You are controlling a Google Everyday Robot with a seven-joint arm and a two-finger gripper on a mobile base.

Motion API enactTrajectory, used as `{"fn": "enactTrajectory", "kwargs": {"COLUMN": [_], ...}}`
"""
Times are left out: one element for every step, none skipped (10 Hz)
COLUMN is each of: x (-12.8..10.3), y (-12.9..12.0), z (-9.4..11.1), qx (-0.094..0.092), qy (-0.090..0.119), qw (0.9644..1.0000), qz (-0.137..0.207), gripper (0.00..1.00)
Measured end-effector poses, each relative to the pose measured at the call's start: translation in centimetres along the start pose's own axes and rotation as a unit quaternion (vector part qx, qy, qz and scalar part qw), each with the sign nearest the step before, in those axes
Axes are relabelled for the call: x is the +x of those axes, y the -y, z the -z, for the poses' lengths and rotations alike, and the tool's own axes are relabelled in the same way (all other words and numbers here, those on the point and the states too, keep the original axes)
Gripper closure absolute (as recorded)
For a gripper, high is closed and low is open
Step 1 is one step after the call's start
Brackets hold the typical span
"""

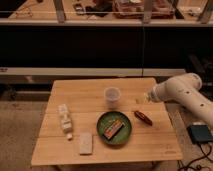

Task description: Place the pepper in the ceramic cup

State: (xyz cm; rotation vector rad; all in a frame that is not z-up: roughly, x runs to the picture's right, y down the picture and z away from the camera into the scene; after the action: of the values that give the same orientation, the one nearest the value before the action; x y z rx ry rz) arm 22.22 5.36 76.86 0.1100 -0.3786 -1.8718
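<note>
The small dark red pepper [143,117] lies on the wooden table [85,90], just right of the green plate [127,134]. The pale ceramic cup [112,96] stands upright behind the plate, near the table's middle. My gripper [143,99] is at the end of the white arm [182,92] coming in from the right. It hovers over the table's right side, right of the cup and behind the pepper, touching neither.
An orange-brown bar [113,129] lies on the green plate. A white bottle [65,119] lies at the left, with a pale flat sponge-like block [85,143] in front of it. A dark box [201,133] sits on the floor at right.
</note>
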Motion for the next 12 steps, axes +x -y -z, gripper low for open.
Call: {"fn": "enactTrajectory", "kwargs": {"x": [-1.3, -2.7, -3.8, -5.3, -6.1, -7.1, -7.9, -8.5, -9.1, -9.5, -9.7, -9.8], "y": [-0.4, -0.9, -1.4, -2.3, -2.9, -3.4, -3.5, -3.2, -2.9, -2.7, -2.6, -2.6], "z": [-1.4, -2.7, -3.6, -4.9, -5.5, -6.1, -6.7, -7.4, -7.7, -7.8, -7.8, -7.9], "qx": [-0.006, -0.012, -0.017, -0.028, -0.032, -0.035, -0.032, -0.025, -0.018, -0.010, -0.006, -0.005], "qy": [0.010, 0.019, 0.027, 0.039, 0.045, 0.053, 0.062, 0.072, 0.080, 0.085, 0.086, 0.087], "qw": [0.9999, 0.9996, 0.9992, 0.9987, 0.9983, 0.9979, 0.9975, 0.9970, 0.9966, 0.9962, 0.9960, 0.9957], "qz": [0.010, 0.017, 0.021, 0.019, 0.017, 0.013, 0.011, 0.011, 0.013, 0.019, 0.024, 0.030], "gripper": [0.35, 0.35, 0.35, 0.35, 0.35, 0.35, 0.35, 0.35, 0.35, 0.35, 0.35, 0.35]}}
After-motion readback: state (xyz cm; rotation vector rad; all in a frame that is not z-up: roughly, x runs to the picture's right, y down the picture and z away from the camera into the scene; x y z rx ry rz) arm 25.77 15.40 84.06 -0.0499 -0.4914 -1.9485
